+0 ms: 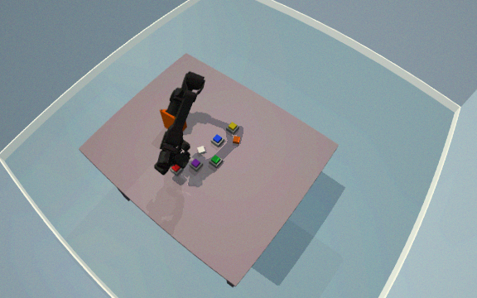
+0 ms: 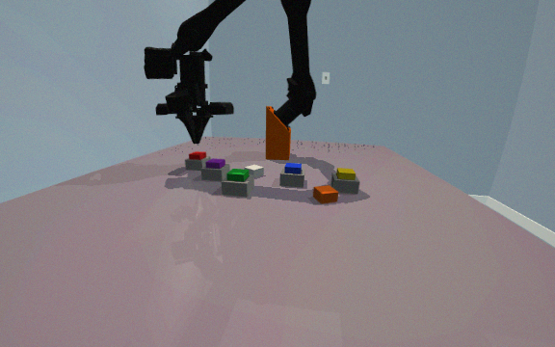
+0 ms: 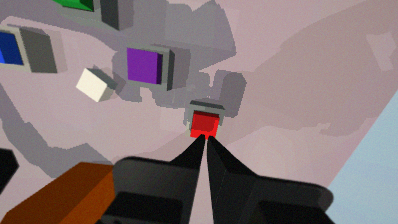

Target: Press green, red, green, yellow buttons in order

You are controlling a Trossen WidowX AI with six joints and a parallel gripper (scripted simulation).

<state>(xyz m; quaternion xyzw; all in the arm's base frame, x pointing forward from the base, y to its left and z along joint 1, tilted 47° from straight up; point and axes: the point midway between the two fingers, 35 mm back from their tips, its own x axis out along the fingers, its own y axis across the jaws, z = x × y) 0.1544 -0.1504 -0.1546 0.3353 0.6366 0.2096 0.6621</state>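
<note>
My gripper [image 2: 197, 142] [image 3: 205, 138] is shut and empty, its tips pointing down a little above the red button [image 1: 175, 168] [image 2: 198, 155] [image 3: 205, 123], with a gap showing in the exterior view. The red button's cap stands raised on its grey base. The green button [image 1: 215, 159] [image 2: 238, 174] [image 3: 79, 4] stands raised, beyond the purple one. The yellow button [image 1: 233, 126] [image 2: 346, 173] stands raised at the far end of the group and is outside the wrist view. In the top view the arm hides the fingertips.
The purple button [image 1: 195, 163] [image 2: 216, 163] [image 3: 143, 65] stands between red and green. The blue button [image 1: 217, 139] [image 2: 293, 168] [image 3: 11, 48], a white block [image 1: 201, 150] [image 2: 254, 170] [image 3: 93, 84] and an orange block [image 1: 236, 140] [image 2: 326, 194] are nearby. The orange arm mount [image 1: 168, 120] [image 2: 277, 137] stands behind.
</note>
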